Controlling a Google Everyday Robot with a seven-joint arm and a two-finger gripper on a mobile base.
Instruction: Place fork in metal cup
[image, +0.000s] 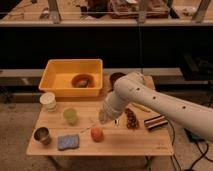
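- Fork (89, 128): all that shows of it is a thin pale sliver low in the middle of the frame, just left of and below the gripper's tip, over the wood between the green cup and the orange fruit.
- Whether that sliver is pinched or lies on the board cannot be told.
- Gripper (105, 118): at the centre of the frame, pointing down and to the left over the middle of the table, fingers a little apart.
- Arm (150, 97): thick and white, coming in from the right edge and bending down toward the centre.
- Metal cup (42, 135): upright at the lower left corner of the table (130, 145), well apart from the gripper.
- Blue sponge (68, 142): flat on the front edge, just to the right of the metal cup.
- Green cup (70, 116): upright, left of the gripper and above the sponge.
- White paper cup (48, 101): upright at the left edge, just below the yellow bin.
- Yellow bin (60, 75): at the back left of the table, with a brown bowl (82, 80) inside it.
- Orange fruit (97, 133): on the wood below the gripper, a little to its left.
- Dark bowl (116, 78): at the back, just right of the bin, partly hidden behind the arm.
- Brown pine cone (131, 119): on the table right of the gripper, under the arm.
- Striped packet (155, 122): lying further right, near the pine cone.
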